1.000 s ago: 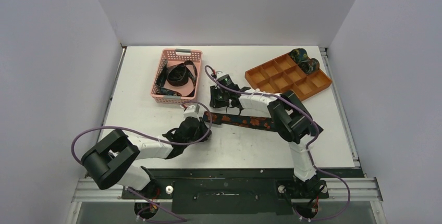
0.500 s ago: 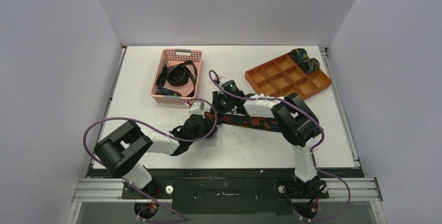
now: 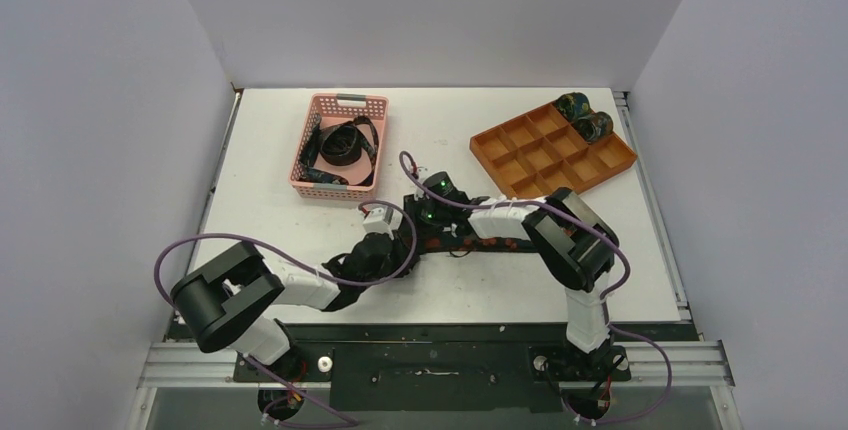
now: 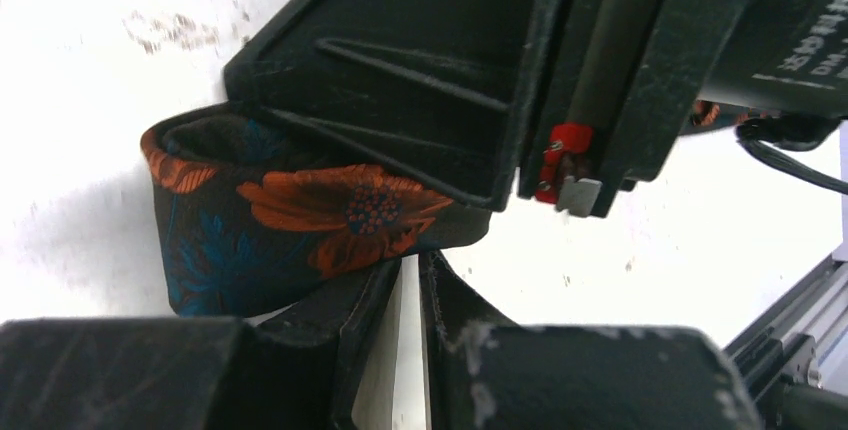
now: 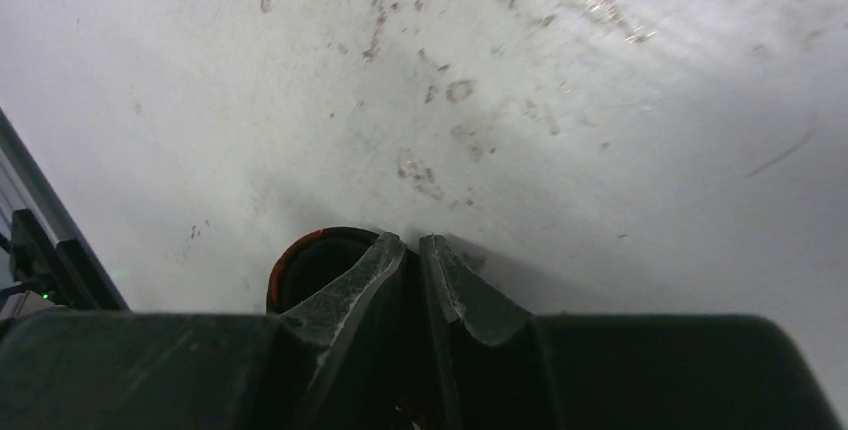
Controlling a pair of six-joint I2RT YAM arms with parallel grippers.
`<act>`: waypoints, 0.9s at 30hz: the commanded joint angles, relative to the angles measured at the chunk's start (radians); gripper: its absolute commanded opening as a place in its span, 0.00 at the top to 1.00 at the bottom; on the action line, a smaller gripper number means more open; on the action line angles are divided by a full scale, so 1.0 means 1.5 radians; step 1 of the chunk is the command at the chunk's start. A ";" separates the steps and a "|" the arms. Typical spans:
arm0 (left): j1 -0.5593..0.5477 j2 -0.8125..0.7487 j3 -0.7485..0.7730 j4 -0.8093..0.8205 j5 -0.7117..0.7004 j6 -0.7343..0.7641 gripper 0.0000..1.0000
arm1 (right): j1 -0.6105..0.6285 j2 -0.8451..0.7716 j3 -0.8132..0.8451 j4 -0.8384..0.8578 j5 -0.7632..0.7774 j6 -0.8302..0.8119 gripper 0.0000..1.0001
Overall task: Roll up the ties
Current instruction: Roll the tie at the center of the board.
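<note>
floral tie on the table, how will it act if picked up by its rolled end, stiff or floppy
Likely floppy: the floral tie lies as a flat strip on the table. Its curled end looks softly, loosely looped, so it would probably unroll if lifted. It looks thin, so probably light.

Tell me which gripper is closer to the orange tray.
Right. The right gripper, at the tie, is below-left of the orange tray in the top view; the left gripper lies farther out the same way.
</note>
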 commanded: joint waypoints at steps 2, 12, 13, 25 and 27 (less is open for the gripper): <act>-0.039 -0.067 -0.043 0.014 -0.049 -0.037 0.89 | 0.066 0.012 -0.074 -0.082 -0.010 0.037 0.85; -0.062 -0.127 -0.068 -0.017 -0.081 -0.048 0.88 | 0.047 -0.038 -0.042 -0.112 0.091 0.060 0.77; -0.065 -0.135 -0.071 -0.023 -0.081 -0.048 0.87 | 0.040 -0.043 -0.027 -0.122 0.096 0.057 0.75; -0.092 -0.323 -0.117 -0.159 -0.067 -0.072 0.79 | -0.037 -0.118 0.080 -0.197 0.116 0.023 0.44; -0.094 -0.376 -0.113 -0.215 -0.068 -0.077 0.77 | -0.034 -0.159 0.049 -0.201 0.132 0.005 0.44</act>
